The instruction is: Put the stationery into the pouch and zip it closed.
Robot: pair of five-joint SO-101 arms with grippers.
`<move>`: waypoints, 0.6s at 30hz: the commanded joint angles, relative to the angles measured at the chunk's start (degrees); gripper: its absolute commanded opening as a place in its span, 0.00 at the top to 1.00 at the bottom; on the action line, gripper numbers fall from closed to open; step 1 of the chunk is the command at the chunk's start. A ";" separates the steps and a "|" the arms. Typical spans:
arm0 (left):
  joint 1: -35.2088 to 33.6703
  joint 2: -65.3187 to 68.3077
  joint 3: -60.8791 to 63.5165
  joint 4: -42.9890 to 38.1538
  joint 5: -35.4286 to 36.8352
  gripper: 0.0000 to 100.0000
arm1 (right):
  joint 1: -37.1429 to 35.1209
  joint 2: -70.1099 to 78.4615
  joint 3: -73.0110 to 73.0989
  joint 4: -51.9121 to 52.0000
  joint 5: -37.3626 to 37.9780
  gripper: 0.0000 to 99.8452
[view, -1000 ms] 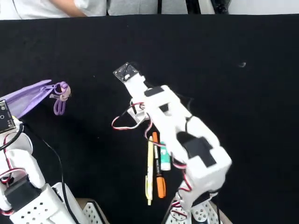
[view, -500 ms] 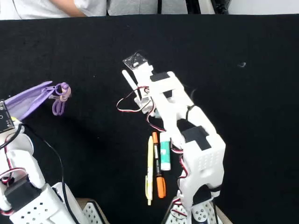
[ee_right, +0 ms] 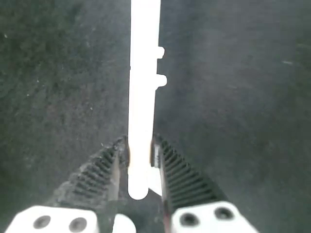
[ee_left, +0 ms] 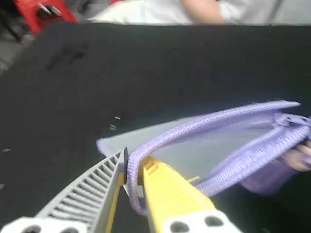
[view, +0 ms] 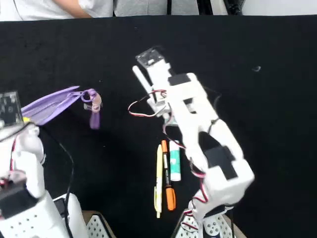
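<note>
Black cloth (view: 277, 124) covers the whole table, with something red (ee_left: 46, 10) beyond its far edge. At the left side, the left gripper (ee_left: 132, 170) pinches the rim of the open purple pouch (ee_left: 218, 136). Near the middle, the right gripper (ee_right: 140, 150) clamps a white pen (ee_right: 144, 73). A yellow pen (view: 158, 181), orange marker (view: 168, 181) and green-banded stick (view: 175, 163) lie together on the cloth beside that arm.

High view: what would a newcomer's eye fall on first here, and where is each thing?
First the purple pouch at the left of the black table, its edge clamped in the left pincer. Then the white pen held in the right pincer near the middle. Nearer the arms' bases, a yellow pen, an orange marker and a green-and-white stick lie side by side.
</note>
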 commanded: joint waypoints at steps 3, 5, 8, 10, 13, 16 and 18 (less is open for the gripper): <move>10.24 16.09 -17.54 10.46 3.69 0.97 | 3.16 -15.96 4.53 0.18 -0.35 0.99; 12.44 17.85 -21.05 13.19 3.69 0.97 | 3.78 -20.09 6.81 -1.14 -0.44 0.99; 15.34 18.20 -25.71 16.09 3.69 0.97 | 4.04 -27.38 11.03 -4.40 -0.44 0.99; 17.54 18.73 -29.32 18.99 3.69 0.97 | 3.87 -32.31 14.29 -6.86 -0.44 0.99; 21.58 19.78 -33.89 23.21 3.69 0.97 | 3.69 -39.60 18.86 -10.81 -0.44 0.99; 25.80 23.47 -38.37 27.78 3.69 0.97 | 3.69 -45.23 22.55 -13.89 -0.53 0.99; 27.30 26.81 -41.10 29.98 3.69 0.97 | 3.69 -47.96 24.66 -16.09 -0.53 0.99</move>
